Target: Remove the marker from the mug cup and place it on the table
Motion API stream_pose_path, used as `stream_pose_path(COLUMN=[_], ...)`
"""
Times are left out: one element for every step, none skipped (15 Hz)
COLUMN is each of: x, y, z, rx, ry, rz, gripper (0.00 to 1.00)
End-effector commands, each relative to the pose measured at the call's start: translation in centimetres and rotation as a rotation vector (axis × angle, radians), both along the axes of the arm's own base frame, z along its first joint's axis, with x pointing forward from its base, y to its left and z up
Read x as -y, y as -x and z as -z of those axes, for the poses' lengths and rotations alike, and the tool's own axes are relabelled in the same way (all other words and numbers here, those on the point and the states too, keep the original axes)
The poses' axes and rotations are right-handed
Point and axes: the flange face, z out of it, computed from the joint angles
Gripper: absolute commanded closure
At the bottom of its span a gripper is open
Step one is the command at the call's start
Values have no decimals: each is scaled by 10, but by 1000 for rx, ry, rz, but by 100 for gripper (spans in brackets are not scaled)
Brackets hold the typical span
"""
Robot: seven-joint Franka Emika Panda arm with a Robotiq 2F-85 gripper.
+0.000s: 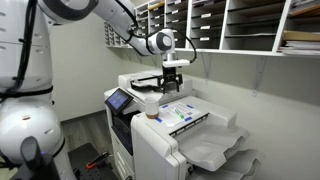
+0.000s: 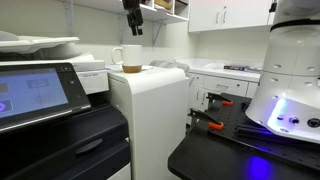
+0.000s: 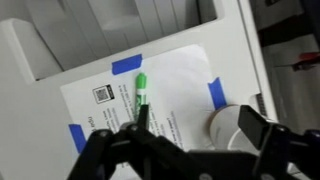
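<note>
A green marker (image 3: pixel 140 92) lies on a printed white sheet (image 3: pixel 170 85) taped with blue tape to the copier's flat white top (image 3: pixel 232 40). The small pale mug cup (image 3: pixel 224 126) stands just beside the sheet. It also shows in both exterior views (image 1: pixel 151 105) (image 2: pixel 130 58), with its tan lower part. My gripper (image 3: pixel 197 120) is open and empty, well above the copier top (image 1: pixel 172 80) (image 2: pixel 133 25). In the wrist view the mug cup shows between the fingers, and the left fingertip overlaps the marker's near end.
The copier has a dark control panel (image 1: pixel 120 100) and output trays (image 1: pixel 215 150). Wall pigeonhole shelves (image 1: pixel 230 25) hang behind. A counter with cabinets (image 2: pixel 230 70) and a dark bench with tools (image 2: pixel 215 125) stand beside the copier.
</note>
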Motion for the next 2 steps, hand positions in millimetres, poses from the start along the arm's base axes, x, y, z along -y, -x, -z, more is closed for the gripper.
stream_pose_path(x=[-16, -21], y=[29, 32], z=[-34, -44], rx=[-33, 2], ry=[45, 57], rz=[26, 13], gripper=[0, 0])
